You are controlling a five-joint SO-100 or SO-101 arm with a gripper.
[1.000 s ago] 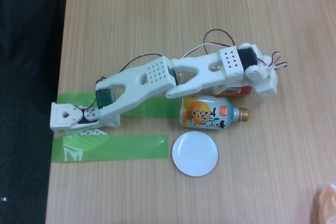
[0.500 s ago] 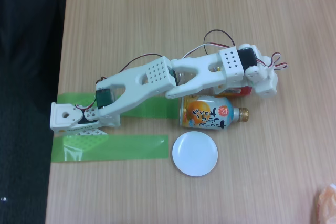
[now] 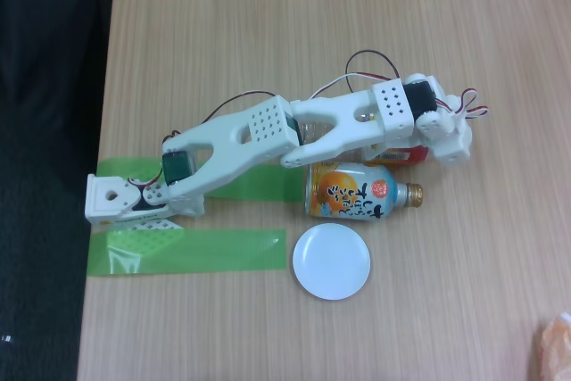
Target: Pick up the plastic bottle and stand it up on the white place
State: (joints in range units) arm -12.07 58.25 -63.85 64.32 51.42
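The plastic bottle point(image 3: 401, 156) lies on the wooden table under the arm's forearm. Only a strip of its red-and-yellow label shows, below the wrist. My gripper point(image 3: 449, 142) is lowered over the bottle's right end in the fixed view; the white gripper body hides its fingers, so I cannot tell whether they are open or shut. The white place point(image 3: 331, 261) is a small round plate lying empty on the table, below the arm and to the lower left of the gripper.
A light-blue, orange-printed can-bottle point(image 3: 351, 192) with a gold cap lies on its side between the arm and the plate. Green tape strips point(image 3: 187, 250) sit by the arm's base point(image 3: 111, 198). The table's left edge runs past the base. An orange-pink object point(image 3: 555, 345) sits at bottom right.
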